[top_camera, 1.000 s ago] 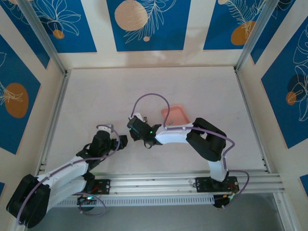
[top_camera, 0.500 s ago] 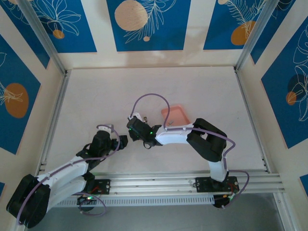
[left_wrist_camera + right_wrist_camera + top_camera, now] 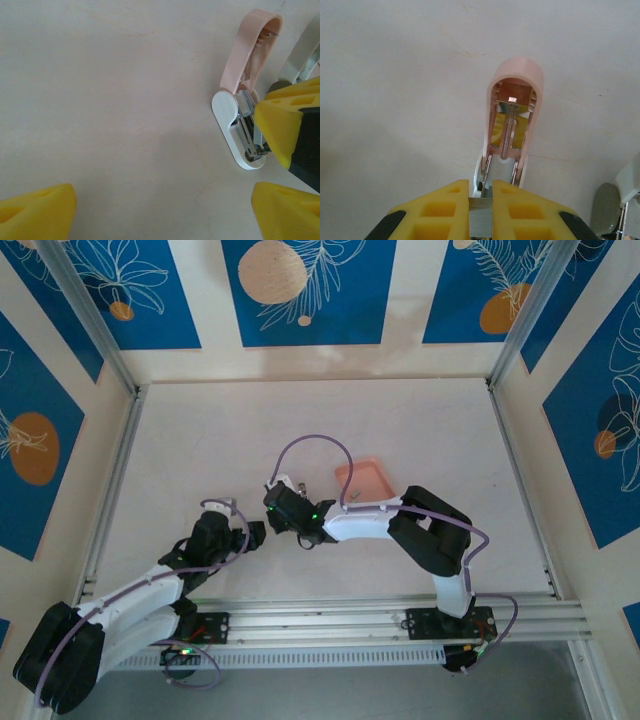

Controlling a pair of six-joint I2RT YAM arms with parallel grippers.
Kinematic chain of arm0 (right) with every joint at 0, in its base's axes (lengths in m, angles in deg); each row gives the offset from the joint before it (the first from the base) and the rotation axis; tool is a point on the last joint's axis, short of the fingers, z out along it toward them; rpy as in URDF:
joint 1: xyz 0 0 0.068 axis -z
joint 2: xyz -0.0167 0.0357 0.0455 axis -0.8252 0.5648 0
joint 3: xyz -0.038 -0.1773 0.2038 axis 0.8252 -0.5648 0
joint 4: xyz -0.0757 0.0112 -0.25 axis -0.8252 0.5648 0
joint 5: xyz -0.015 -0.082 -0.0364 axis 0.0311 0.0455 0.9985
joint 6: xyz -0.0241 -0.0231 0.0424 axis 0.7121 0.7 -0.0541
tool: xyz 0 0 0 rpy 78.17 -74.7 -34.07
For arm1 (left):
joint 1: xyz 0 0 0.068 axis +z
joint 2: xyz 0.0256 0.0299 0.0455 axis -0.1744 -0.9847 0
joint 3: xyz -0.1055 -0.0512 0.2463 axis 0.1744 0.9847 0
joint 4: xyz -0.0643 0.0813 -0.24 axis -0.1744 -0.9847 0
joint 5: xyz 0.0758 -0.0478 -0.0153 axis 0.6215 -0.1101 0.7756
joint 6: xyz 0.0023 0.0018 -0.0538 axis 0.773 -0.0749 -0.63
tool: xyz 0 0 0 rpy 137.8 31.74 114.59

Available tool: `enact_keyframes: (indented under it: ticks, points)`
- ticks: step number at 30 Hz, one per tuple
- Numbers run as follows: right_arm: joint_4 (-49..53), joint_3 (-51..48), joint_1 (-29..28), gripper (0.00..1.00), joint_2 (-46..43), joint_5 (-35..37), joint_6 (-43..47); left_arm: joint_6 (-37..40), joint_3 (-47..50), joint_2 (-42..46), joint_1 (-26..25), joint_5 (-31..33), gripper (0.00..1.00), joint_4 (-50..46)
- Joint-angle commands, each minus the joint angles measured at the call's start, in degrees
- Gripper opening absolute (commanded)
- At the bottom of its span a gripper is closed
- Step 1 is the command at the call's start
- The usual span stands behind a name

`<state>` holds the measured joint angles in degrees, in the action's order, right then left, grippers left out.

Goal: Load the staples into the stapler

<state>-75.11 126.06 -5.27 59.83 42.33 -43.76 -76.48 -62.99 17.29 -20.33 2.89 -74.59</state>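
Note:
The stapler (image 3: 512, 100) lies flat on the table with its pink lid (image 3: 248, 50) swung open, showing the spring and the metal channel in its white base (image 3: 227, 117). My right gripper (image 3: 481, 187) is shut on a grey metallic strip of staples (image 3: 481, 220), held just above the near end of the channel. In the left wrist view, a yellow finger of the right gripper (image 3: 279, 125) is just right of the base. My left gripper (image 3: 165, 210) stands open over bare table to the left of the stapler, holding nothing. From above, both grippers (image 3: 252, 533) (image 3: 283, 510) meet near the table's middle front.
A salmon-pink tray (image 3: 362, 480) sits just behind the right arm's forearm. Walls with blue panels enclose the table on three sides. An aluminium rail (image 3: 380, 615) runs along the near edge by the arm bases.

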Motion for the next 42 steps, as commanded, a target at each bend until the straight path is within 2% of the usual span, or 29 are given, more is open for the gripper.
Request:
enact_keyframes:
  ticks: [1, 7, 37, 42]
  points:
    - [-0.3, -0.3, 0.4, 0.15, -0.8, -1.0, -0.9, 0.9, -0.2, 0.0, 0.4, -0.6, 0.9, 0.3]
    - [3.1, 1.4, 0.9, 0.15, 0.7, -0.3, -2.3, 0.9, -0.1, 0.0, 0.5, -0.6, 0.91, 0.3]
    - [6.9, 3.1, 1.1, 0.14, 2.1, 2.1, -4.2, 1.0, -0.1, 0.2, 0.4, -0.3, 0.9, 0.1]
    - [5.8, 2.7, 0.8, 0.18, 1.8, 1.5, -3.4, 0.9, -0.1, 0.3, 0.4, -0.4, 0.9, 0.1]
